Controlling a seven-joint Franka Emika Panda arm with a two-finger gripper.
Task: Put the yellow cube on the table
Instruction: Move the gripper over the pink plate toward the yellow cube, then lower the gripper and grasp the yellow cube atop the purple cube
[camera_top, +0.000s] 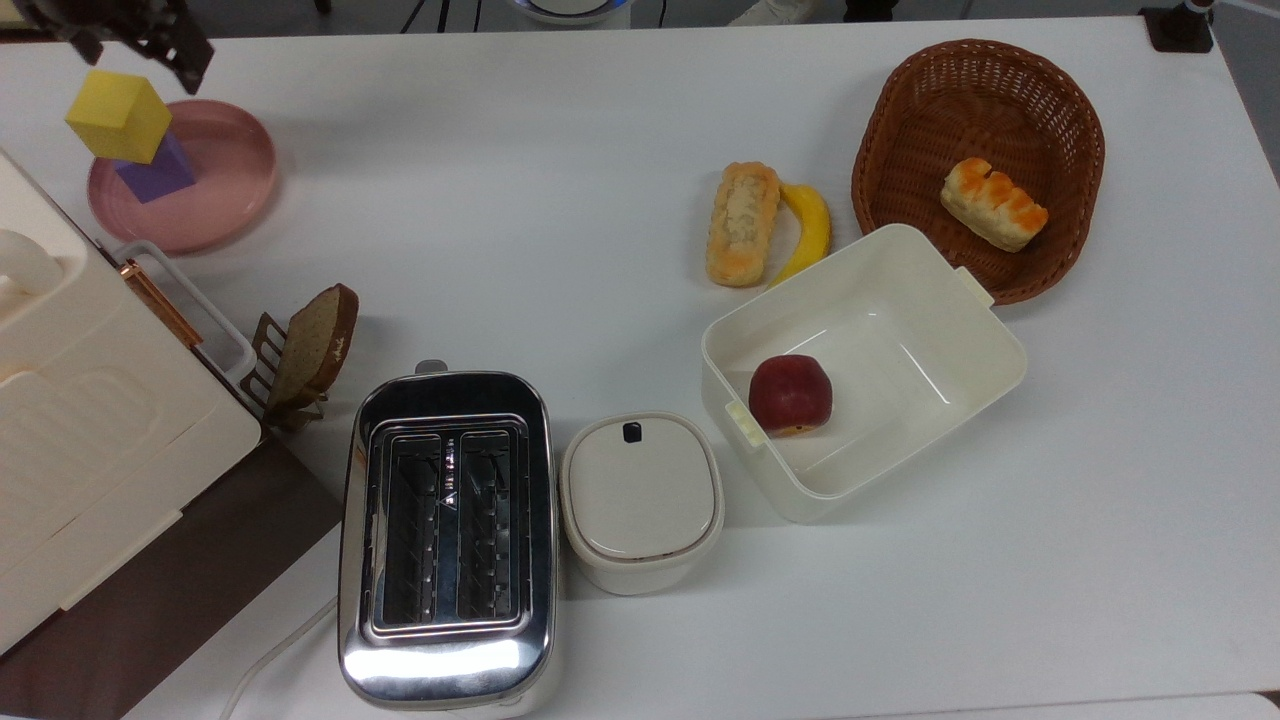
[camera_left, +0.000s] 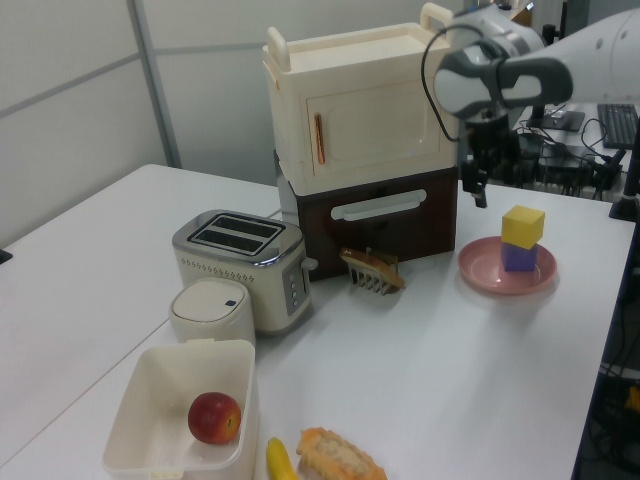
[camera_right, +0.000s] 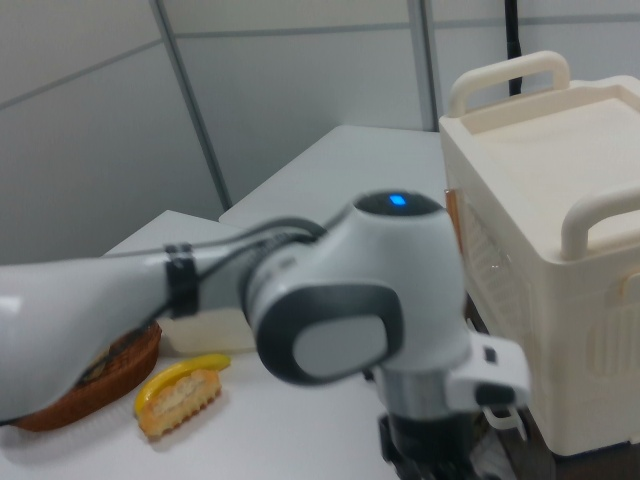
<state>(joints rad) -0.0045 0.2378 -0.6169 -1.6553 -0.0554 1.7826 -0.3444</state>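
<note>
The yellow cube (camera_top: 118, 115) (camera_left: 523, 226) sits tilted on top of a purple cube (camera_top: 160, 172) (camera_left: 519, 258), which rests on the round pink plate (camera_top: 215, 190) (camera_left: 485, 268) at the top view's far left of the white table (camera_top: 500, 180) (camera_left: 450, 350). My gripper (camera_top: 140, 55) (camera_left: 474, 192) hangs open and empty. In the left view it is just left of the yellow cube and a little above it, apart from it. In the top view it is just beyond the cube at the table's far edge.
A cream cabinet (camera_top: 90, 400) (camera_left: 350, 110) stands beside the plate. A toast rack with a slice (camera_top: 305, 350), toaster (camera_top: 447, 540), lidded pot (camera_top: 640, 500), box with an apple (camera_top: 790, 393), bread (camera_top: 742, 222), banana (camera_top: 812, 228) and a basket (camera_top: 980, 110) are spread over the table.
</note>
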